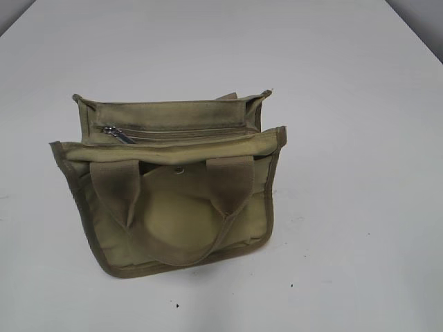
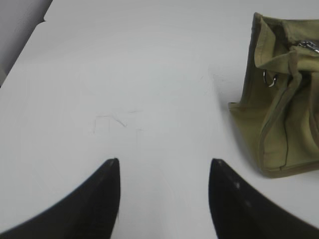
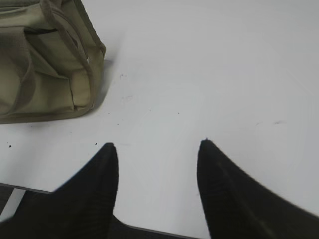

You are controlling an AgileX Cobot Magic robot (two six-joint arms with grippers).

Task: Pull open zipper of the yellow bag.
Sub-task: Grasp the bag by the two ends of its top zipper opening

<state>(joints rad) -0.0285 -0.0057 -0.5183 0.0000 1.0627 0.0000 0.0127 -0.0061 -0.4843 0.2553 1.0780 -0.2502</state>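
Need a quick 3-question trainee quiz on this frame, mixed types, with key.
1. True or false: the zipper on the yellow bag is already pulled fully open.
2. In the exterior view, the silver pull tab sits at which end of the zipper? A) left B) middle C) right
3. Fill in: both the left claw and the right claw hang over bare table, open and holding ____.

Key: 1 false, it looks closed along its length. 2 A. 3 nothing.
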